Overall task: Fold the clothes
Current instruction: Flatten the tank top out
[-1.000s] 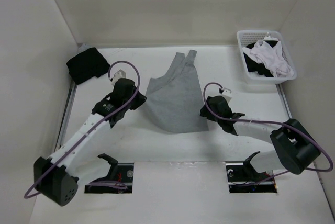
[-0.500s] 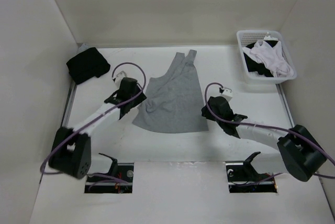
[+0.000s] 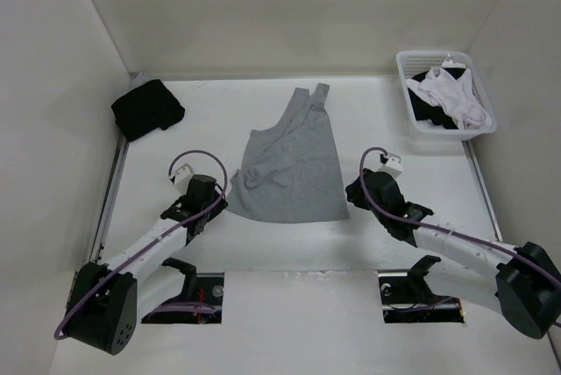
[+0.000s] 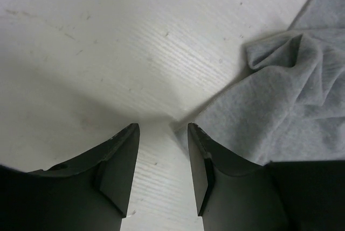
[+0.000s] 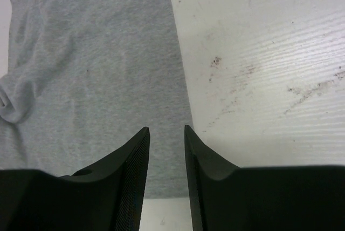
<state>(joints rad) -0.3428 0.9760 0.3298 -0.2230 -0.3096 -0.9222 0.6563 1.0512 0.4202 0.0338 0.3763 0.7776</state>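
Observation:
The clothes, a grey shirt (image 3: 294, 165), lie spread on the white table (image 3: 175, 143) with the neck end towards the back and a small rumple (image 3: 249, 179) at the left side. My left gripper (image 3: 217, 203) sits just left of the shirt's near-left corner. In the left wrist view my left gripper (image 4: 163, 127) is open over bare table, and the shirt (image 4: 280, 107) begins right beside the right-hand finger. My right gripper (image 3: 351, 193) is at the shirt's near-right corner. In the right wrist view my right gripper (image 5: 165, 129) is open with a narrow gap, above the shirt (image 5: 91, 53).
A black folded bundle (image 3: 147, 109) lies at the back left. A white basket (image 3: 412, 112) with white and black garments stands at the back right. Walls close in the table on three sides. Two cut-outs (image 3: 188, 292) sit at the near edge.
My left gripper has let go of the shirt's left hem and drawn back towards the near edge; the near-left corner now lies spread out. My right arm has risen a little, its jaws narrowing.

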